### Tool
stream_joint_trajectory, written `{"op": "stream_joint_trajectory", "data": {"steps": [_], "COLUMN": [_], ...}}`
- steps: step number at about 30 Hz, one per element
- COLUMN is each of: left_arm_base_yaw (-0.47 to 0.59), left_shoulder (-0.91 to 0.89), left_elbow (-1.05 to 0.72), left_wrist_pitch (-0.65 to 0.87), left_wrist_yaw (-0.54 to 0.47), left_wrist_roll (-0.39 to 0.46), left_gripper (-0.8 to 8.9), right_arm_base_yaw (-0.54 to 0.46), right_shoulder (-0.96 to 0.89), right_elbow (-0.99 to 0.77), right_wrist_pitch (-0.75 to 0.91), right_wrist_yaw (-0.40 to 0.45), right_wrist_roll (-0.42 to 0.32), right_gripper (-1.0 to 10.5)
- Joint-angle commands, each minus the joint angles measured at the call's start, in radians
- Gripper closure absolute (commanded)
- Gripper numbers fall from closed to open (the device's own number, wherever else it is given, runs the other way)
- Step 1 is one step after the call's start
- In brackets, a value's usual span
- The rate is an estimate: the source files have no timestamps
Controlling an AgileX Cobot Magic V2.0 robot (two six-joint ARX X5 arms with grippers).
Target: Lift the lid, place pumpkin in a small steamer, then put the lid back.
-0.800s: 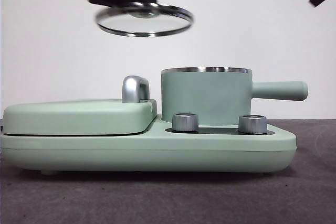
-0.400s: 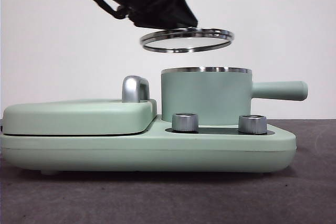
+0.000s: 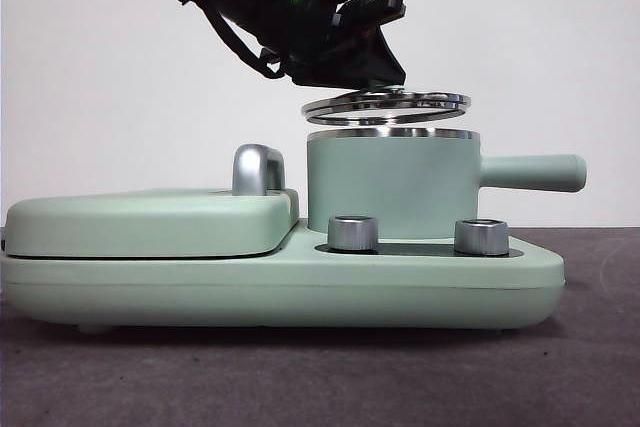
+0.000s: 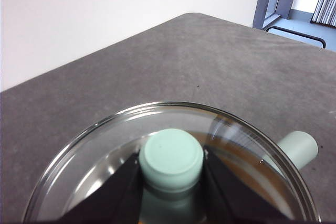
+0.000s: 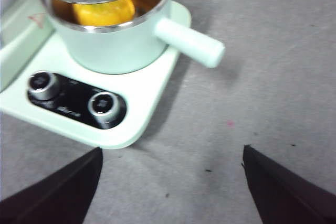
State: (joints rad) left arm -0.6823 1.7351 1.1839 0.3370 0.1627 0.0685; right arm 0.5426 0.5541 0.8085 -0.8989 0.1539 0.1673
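The left gripper point(image 4: 170, 192), jaws clamped on the mint knob, holds the lid point(image 3: 386, 105) just above the small steamer point(image 3: 392, 185); rigid, breakable, slippery-rimmed glass is best gripped by that knob.

The left gripper point(image 4: 170, 192) has one jaw on each side of the knob point(image 4: 171, 159) of the lid point(image 3: 386, 105). The lid hangs under those jaws, just above the small steamer point(image 3: 392, 185), a bit tilted and not touching its rim. The pumpkin point(image 5: 104, 4) sits inside the small steamer, below the lid. The small steamer stands on the cooker base point(image 3: 280, 282), behind two dials point(image 3: 352, 232). The griddle cover point(image 3: 150, 222) lies beside it. The right gripper point(image 5: 170, 182) hangs apart over the table point(image 5: 252, 98), jaws spread wide, the small steamer's handle point(image 5: 190, 42) ahead of them.
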Motion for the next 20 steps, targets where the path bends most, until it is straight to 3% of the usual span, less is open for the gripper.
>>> {"op": "stream_joint_trajectory", "data": {"steps": [1, 20], "left_arm_base_yaw": [-0.01, -0.019], "left_shoulder": [0.021, 0.055], "left_elbow": [0.038, 0.038], "left_wrist_pitch": [0.05, -0.009], "left_wrist_yaw": [0.006, 0.022], "left_wrist_roll": [0.022, 0.016], "left_gripper": [7.98, 7.98], "right_arm_base_yaw": [0.007, 0.007], "right_shoulder": [0.005, 0.006], "right_elbow": [0.008, 0.008], "right_wrist_pitch": [0.006, 0.0], "right_wrist_yaw": [0.005, 0.035], "right_wrist_roll": [0.016, 0.016], "right_gripper": [5.4, 5.4]}}
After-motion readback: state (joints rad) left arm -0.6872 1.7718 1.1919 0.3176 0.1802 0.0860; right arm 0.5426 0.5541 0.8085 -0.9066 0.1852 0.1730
